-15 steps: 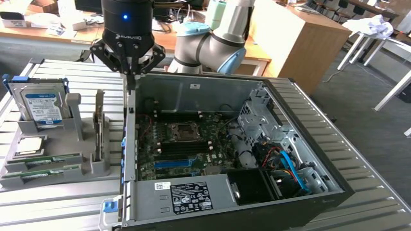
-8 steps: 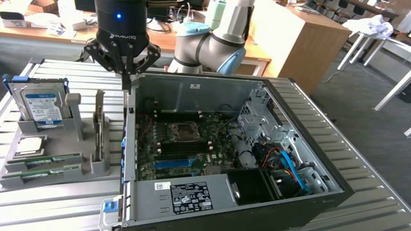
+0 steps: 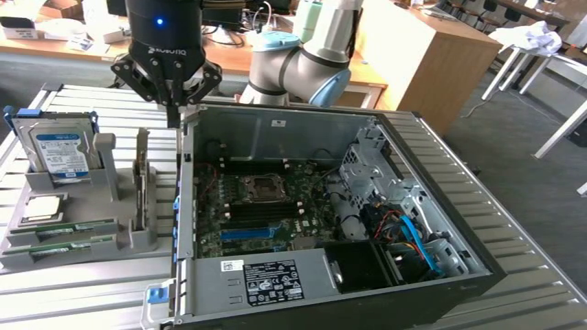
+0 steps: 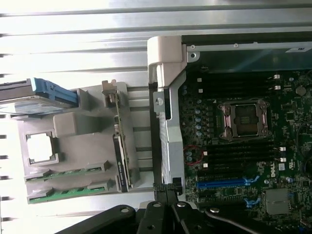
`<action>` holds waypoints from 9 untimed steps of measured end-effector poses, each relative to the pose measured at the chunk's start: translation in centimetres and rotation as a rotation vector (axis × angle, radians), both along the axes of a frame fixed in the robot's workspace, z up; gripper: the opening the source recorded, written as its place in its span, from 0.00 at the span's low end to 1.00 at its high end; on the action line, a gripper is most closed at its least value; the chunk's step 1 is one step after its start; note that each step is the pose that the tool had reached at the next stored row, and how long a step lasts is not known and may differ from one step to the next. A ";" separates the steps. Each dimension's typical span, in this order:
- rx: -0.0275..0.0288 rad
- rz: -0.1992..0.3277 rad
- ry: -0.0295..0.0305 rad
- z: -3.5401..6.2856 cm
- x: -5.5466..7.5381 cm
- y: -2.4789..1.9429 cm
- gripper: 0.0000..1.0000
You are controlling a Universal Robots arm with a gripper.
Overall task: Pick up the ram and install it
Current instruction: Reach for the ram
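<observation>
An expansion card (image 3: 141,180) stands upright in a slot of the grey holder (image 3: 103,179). In the wrist view this card (image 4: 121,157) is a thin strip beside the case wall. Two green ram sticks (image 3: 62,231) stand on their long edges at the holder's front end (image 4: 68,173). My gripper (image 3: 174,118) hangs shut with nothing in it, above the open computer case's (image 3: 321,206) wall on the exterior view's left and just behind the standing card. Its closed fingertips (image 4: 167,188) show over that wall. The motherboard's black memory slots (image 4: 239,155) lie empty beside the processor socket (image 4: 242,119).
The holder also carries a silver hard drive (image 3: 60,152) with a blue-white label, standing upright, and a square silver processor chip (image 3: 42,208). Inside the case sit a drive cage (image 3: 367,161), cables (image 3: 408,237) and a power supply (image 3: 275,278). All rests on a slatted metal table (image 3: 82,289).
</observation>
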State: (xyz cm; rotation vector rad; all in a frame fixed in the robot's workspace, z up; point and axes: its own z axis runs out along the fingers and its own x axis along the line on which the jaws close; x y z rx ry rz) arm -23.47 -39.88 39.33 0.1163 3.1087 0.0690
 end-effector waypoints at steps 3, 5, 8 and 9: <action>0.0000 0.000 -0.0001 0.00 -0.3 0.00 0.10; 0.0000 0.000 -0.0001 0.00 -0.5 0.00 0.10; 0.0000 0.000 -0.0001 0.00 -0.8 0.00 0.10; 0.0000 0.000 -0.0001 0.00 -0.9 0.00 0.10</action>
